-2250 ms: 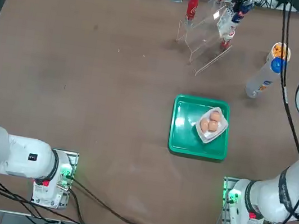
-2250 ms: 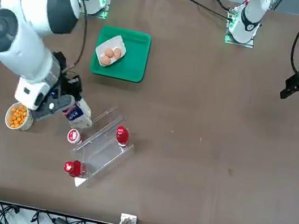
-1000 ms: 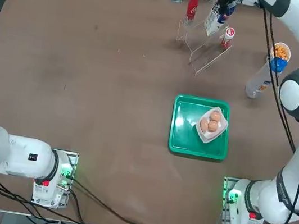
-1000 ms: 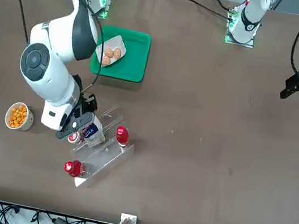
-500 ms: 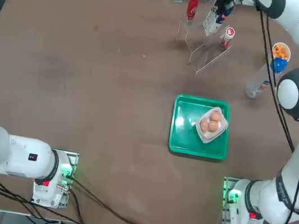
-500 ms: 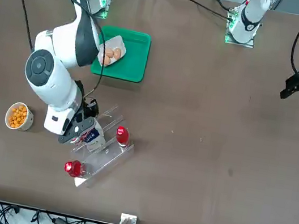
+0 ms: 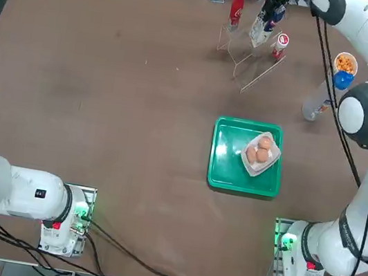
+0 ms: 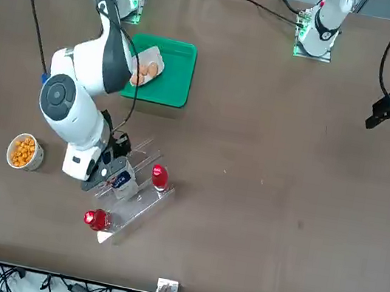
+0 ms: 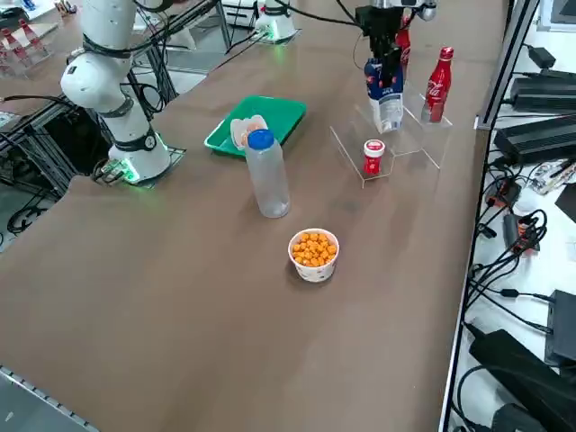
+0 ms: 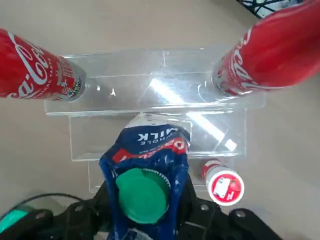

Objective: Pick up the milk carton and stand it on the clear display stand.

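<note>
Look, the milk carton [image 9: 387,104] is standing up over the middle step of the clear display stand [image 10: 107,132] — I can't tell if its bottom touches. The right gripper [image 9: 385,74] is right at the carton, but I can't tell whether it's open or squeezing. Two big red bottles [image 10: 37,67] stand on the back step.

So the clear display stand [image 10: 155,95] anchors everything: top cam's overhead, front faces the robot, side looks diagonally down, wrist's closest; all four share it.
</note>
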### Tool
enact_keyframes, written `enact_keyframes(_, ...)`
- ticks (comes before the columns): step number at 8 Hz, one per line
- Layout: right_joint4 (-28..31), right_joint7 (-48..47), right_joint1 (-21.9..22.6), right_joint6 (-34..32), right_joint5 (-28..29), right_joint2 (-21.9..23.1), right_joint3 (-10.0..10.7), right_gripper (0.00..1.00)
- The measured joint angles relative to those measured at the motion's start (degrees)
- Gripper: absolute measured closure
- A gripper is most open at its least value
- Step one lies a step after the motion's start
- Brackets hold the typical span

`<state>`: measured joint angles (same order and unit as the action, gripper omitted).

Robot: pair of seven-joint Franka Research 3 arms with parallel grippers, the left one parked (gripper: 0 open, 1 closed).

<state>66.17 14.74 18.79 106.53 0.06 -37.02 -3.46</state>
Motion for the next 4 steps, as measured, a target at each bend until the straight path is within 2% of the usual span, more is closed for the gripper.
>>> enact_keyframes(1,-0.03,0.06,0.07,0.1,-0.02,-0.01,0.0,0.45)
enact_keyframes(4,-0.03,0.12,0.11,1.16,-0.03,-0.22,0.02,0.27)
